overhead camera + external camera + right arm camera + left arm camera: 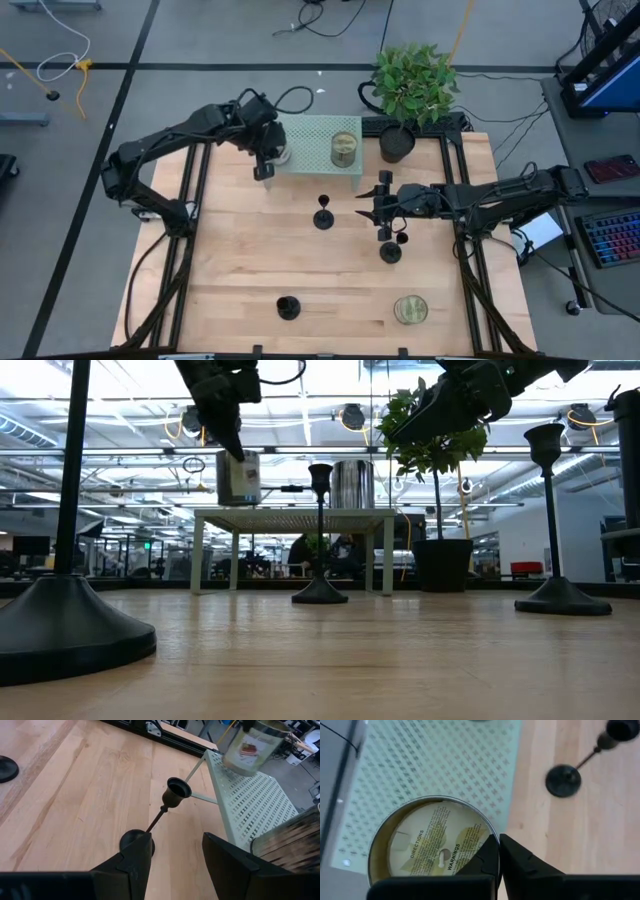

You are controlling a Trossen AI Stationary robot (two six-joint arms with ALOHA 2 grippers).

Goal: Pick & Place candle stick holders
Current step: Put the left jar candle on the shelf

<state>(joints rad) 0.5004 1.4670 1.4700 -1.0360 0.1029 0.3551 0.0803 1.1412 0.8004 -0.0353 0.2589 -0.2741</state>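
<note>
Three matte-black candle stick holders (324, 214) upright on my pale wood tabletop (250, 270), right end effector (364, 204) fingers spread beside the middle one, left end effector (263, 172) pinching glossy jar (431, 845) rim over perforated green stand (310, 140).

So you've got four cams here: the high one looks straight down on the whole table (240, 270) and both arms. The low one sits right at tabletop level, looking across the wood into the room. Your left wrist cam stares down close over a candle jar (432, 842) on the mint rack (445, 765). The right wrist cam angles across the table at a candlestick (162, 812) — the same rack shows there and in every other view too.
</note>
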